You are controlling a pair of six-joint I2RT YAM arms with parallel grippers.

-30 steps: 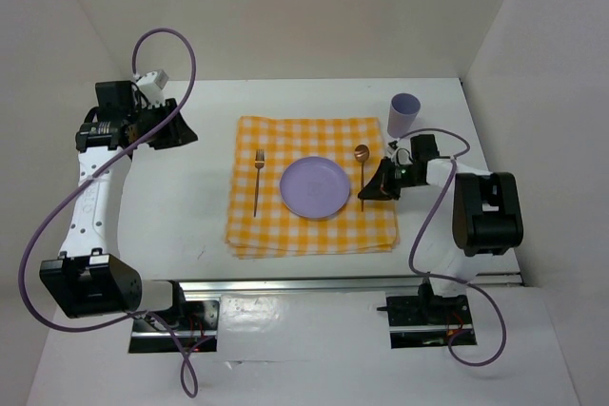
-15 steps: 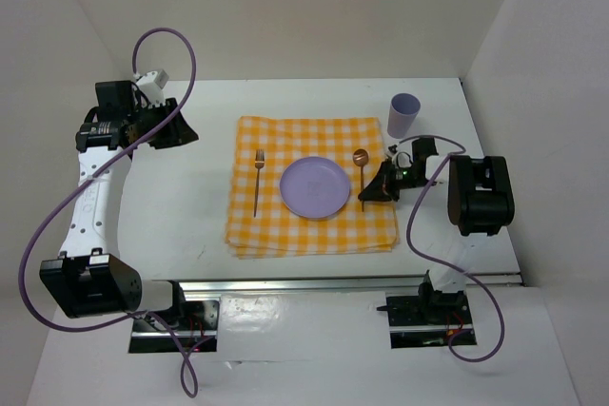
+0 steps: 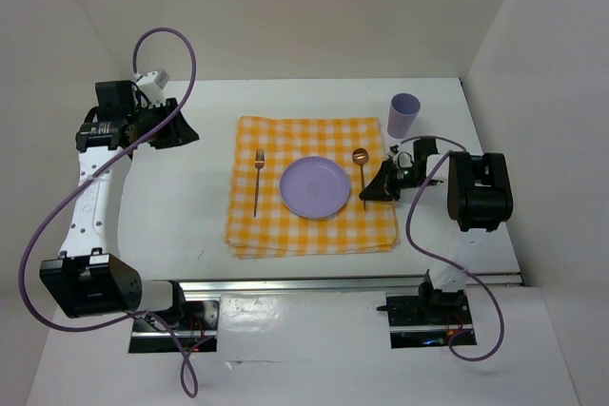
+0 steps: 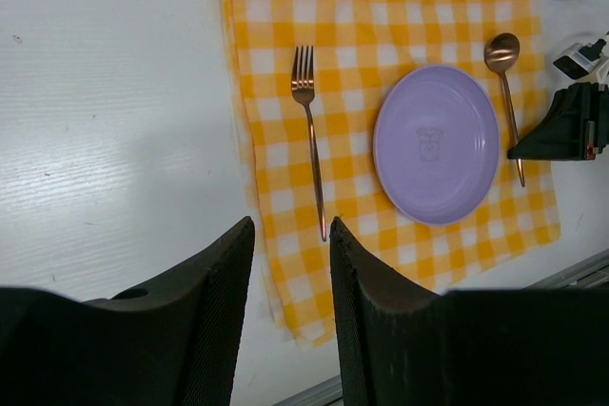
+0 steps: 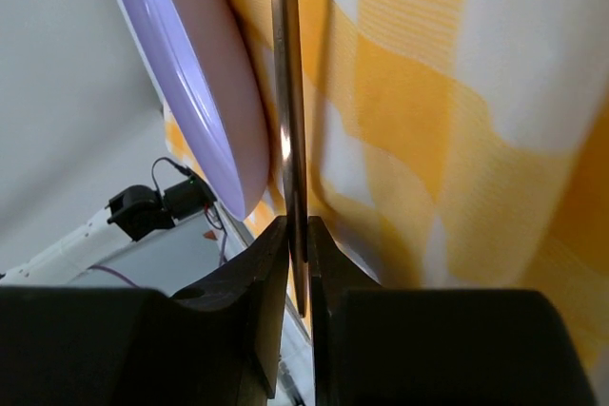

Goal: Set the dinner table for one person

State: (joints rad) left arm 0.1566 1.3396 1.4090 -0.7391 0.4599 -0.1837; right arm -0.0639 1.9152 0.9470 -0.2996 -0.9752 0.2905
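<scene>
Right claw (image 3: pixel 369 195) sits low at the right edge of the cloth (image 3: pixel 304 230), its jaws close on either side of the thin handle of the spoon (image 3: pixel 362 176), near the handle's near end. From the wrist camera the handle runs straight up between the two dark tips. Whether they pinch it or only flank it, I cannot tell. The spoon lies flat on the cloth.

The table (image 3: pixel 200 206) fills the floor of a white-walled booth. It is a plain white top with a metal rail (image 3: pixel 314 284) along its near edge, where both arm bases are bolted. The yellow-and-white checked cloth lies at its middle. A lilac plate (image 3: pixel 315 187) sits at the centre of the cloth. The fork (image 3: pixel 257 183) is beside it on the left and the spoon beside it on the right, tines and bowl both pointing away from the arms. Neither touches the plate. A lilac cup (image 3: pixel 403 114) stands upright on the bare table, just off the cloth's far right corner.

The right arm is folded into a dark block beside the cloth's right edge. Its forearm reaches left and its wrist is bent so the fingers point towards the plate.

The left arm stretches up the left side of the table from its base to the far left corner, with the wrist turned right, well apart from the cloth. The left claw (image 4: pixel 291 225) hangs in the air with its jaws apart and nothing between them, its camera looking down on the whole setting. A purple cable (image 3: pixel 181 45) loops high over that arm.
</scene>
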